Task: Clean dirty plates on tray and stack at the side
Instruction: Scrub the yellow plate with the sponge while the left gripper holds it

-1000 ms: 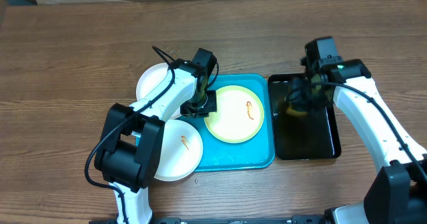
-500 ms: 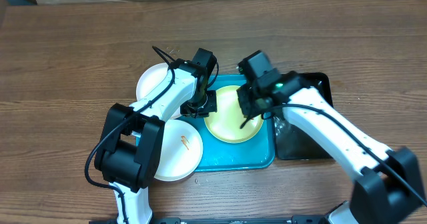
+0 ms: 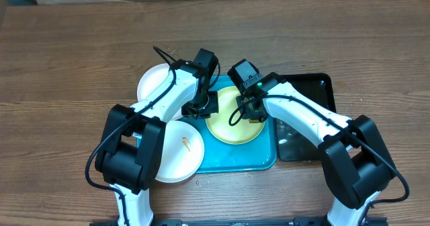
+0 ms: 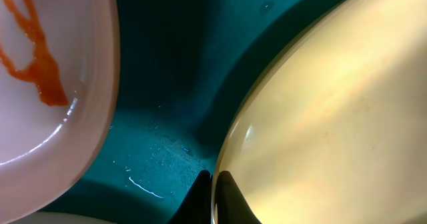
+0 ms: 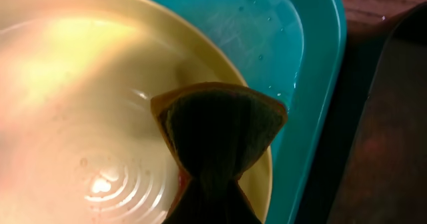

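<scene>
The yellow-green-rimmed plate (image 3: pixel 232 126) lies on the turquoise tray (image 3: pixel 265 160). My left gripper (image 3: pixel 207 110) is shut on this plate's left rim (image 4: pixel 220 174), one finger on each side of it. My right gripper (image 3: pixel 250 111) is shut on a dark green sponge (image 5: pixel 220 127) and presses it onto the plate (image 5: pixel 87 104) near its right edge. A trace of red shows beside the sponge. A white plate (image 3: pixel 180 152) with an orange smear (image 4: pixel 40 71) lies at the tray's left end. Another white plate (image 3: pixel 154 81) lies behind it.
A black tray (image 3: pixel 312 142) holding wet liquid stands directly right of the turquoise tray (image 5: pixel 303 57). The right arm reaches across its middle. Bare wooden tabletop (image 3: pixel 67 64) surrounds both trays.
The right arm has swung left from the black tray to the yellow-green plate, bringing the sponge down over the plate's red smear. The left gripper has kept its hold on the rim.
</scene>
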Robot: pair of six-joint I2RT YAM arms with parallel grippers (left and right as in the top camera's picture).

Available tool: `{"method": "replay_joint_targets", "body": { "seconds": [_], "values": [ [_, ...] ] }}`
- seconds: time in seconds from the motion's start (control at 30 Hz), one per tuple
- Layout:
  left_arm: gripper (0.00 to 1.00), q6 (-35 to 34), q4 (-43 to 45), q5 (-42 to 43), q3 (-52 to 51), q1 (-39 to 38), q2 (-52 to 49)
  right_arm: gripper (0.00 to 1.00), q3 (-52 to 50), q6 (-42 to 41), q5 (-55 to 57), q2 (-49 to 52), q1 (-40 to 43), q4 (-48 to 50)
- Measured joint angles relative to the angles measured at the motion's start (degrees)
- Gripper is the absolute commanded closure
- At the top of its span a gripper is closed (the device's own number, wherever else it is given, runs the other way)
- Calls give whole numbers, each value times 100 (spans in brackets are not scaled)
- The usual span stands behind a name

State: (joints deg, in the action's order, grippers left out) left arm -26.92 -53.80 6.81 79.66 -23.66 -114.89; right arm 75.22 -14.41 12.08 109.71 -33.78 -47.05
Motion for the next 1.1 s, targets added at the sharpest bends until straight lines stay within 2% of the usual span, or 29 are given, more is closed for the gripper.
{"method": "replay_joint_targets", "body": {
  "seconds": [0.2,0.33,0.53,0.7,0.87,1.1],
  "values": [
    [96,0,-2,0,0,0,0,92,15,-160,105,363,0,105],
    [96,0,-15,2,0,0,0,94,87,-474,140,448,-2,70],
    [96,-4,-83,-7,0,2,0,96,125,-774,-374,479,59,197],
    [96,-17,-92,-66,0,2,0,96,168,-953,-1119,522,122,422],
    [96,-15,-92,-87,0,2,0,96,173,-715,-2505,586,186,752],
    [96,-15,-81,-87,0,2,0,96,608,-175,-3543,450,737,-245]
  ]
}}
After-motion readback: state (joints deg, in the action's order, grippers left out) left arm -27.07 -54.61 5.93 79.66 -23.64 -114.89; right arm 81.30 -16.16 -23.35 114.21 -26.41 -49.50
